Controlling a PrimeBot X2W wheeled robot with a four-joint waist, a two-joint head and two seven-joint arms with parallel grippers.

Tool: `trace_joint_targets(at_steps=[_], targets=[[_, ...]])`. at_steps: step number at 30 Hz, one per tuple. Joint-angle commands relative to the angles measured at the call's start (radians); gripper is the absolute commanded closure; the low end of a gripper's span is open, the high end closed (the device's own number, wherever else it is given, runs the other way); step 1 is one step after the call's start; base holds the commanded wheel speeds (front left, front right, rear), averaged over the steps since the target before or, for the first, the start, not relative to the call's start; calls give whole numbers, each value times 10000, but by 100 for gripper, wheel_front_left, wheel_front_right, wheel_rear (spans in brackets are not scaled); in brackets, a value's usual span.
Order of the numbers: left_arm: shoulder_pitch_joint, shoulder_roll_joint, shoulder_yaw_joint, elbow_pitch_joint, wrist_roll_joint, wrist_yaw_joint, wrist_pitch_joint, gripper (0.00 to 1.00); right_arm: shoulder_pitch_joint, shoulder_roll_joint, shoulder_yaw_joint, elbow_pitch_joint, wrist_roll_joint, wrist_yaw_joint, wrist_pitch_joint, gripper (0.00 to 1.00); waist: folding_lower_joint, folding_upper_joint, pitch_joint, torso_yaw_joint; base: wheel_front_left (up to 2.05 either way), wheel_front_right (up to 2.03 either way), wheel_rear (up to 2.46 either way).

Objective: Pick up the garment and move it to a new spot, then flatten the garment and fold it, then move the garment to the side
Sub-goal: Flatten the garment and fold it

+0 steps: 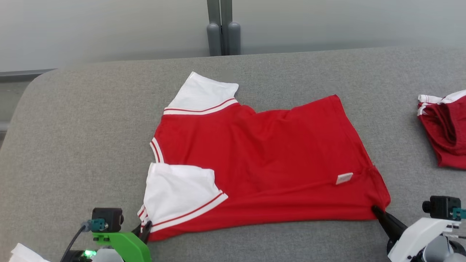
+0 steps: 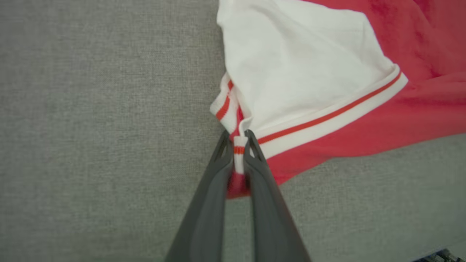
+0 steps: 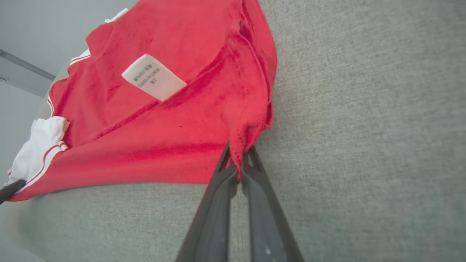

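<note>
- Shirt: red with white sleeves, lying spread near the middle of the grey surface. Collar end is toward my left, hem toward my right.
- Near sleeve lies turned in over the red body. A white label shows close to the hem.
- Left fingers: clenched on the near corner beside that sleeve. Striped trim and a wad of red cloth are pinched between them.
- Right fingers: clenched on the near hem corner, with a thin fold of red cloth between the tips.
- Both pinched corners sit low, at the surface. The near edge runs between my two grips with light wrinkling.
- A second red garment lies at the far right, well apart from the shirt.
- Judgement, step in hand: the two-corner grasp is made and is about to be let go. I cannot tell whether a carry to a new spot or a fold comes later.
- Judgement, next move: let go of both corners, leaving the shirt on the surface.
- Risk: the right pinch is thin and could slip. The left one holds bunched layers and may drag the sleeve askew.
</note>
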Motion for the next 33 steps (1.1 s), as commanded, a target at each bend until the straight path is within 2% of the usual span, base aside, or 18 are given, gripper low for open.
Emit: trace_joint_targets(at_steps=[1, 10, 11, 12, 13, 14, 20, 24, 27, 29, 31, 33], targets=[[344, 275, 29, -369, -132, 205, 248, 100, 429, -52, -241, -204, -99, -9, 148, 100, 0, 0, -15, -46, 0, 0, 0], [1709, 1174, 62, -2360, -349, 1069, 1547, 100, 2477, 469, -1564, -1692, -796, -10, 1916, 100, 0, 0, -122, -366, 0, 0, 0], [1820, 1257, 54, -2544, -380, 1133, 1705, 100, 2609, 583, -1783, -1853, -946, -10, 2190, 77, 0, 0, -113, -402, 0, 0, 0], [1888, 1306, 51, -2670, -424, 1182, 1807, 100, 2707, 669, -1939, -1979, -1087, -10, 2406, 33, 0, 0, -107, -421, 0, 0, 0], [1944, 1360, 57, -2815, -451, 1229, 1913, 70, 2779, 818, -2122, -2142, -1252, -10, 2656, 0, 0, 0, -98, -439, 0, 0, 0], [1977, 1395, 55, -2902, -480, 1274, 1986, 1, 2827, 961, -2279, -2270, -1346, -10, 2840, 0, 0, 0, -93, -450, 0, 0, 0], [1990, 1696, 126, -3433, -413, 1421, 2248, 0, 3133, 1647, -3237, -3190, -2031, -3, 3940, 0, 0, 0, -163, -433, 0, 0, 0], [1447, 2008, 299, -3963, -246, 1314, 2302, 0, 3035, 1941, -3938, -4274, -2174, -3, 4205, 0, 0, 0, -198, -401, 0, 0, 0], [802, 2253, 383, -4261, -73, 1096, 2452, 0, 2528, 2058, -4386, -4911, -2283, -3, 4234, 0, 0, 0, -145, -451, 0, 0, 0], [298, 2175, 394, -4384, -346, 727, 2603, 0, 2045, 2144, -4624, -5048, -2527, -3, 4126, 0, 0, 0, -38, -487, 0, 0, 0], [-403, 2445, 465, -4236, -216, 458, 2776, 0, 1383, 2200, -4804, -4942, -2896, -3, 3987, 0, 0, 0, 140, -554, 0, 0, 0], [-1130, 2302, 511, -4044, -317, 181, 2891, 0, 685, 2298, -4814, -4619, -3200, -3, 3971, 0, 0, 0, 391, -626, 0, 0, 0]])
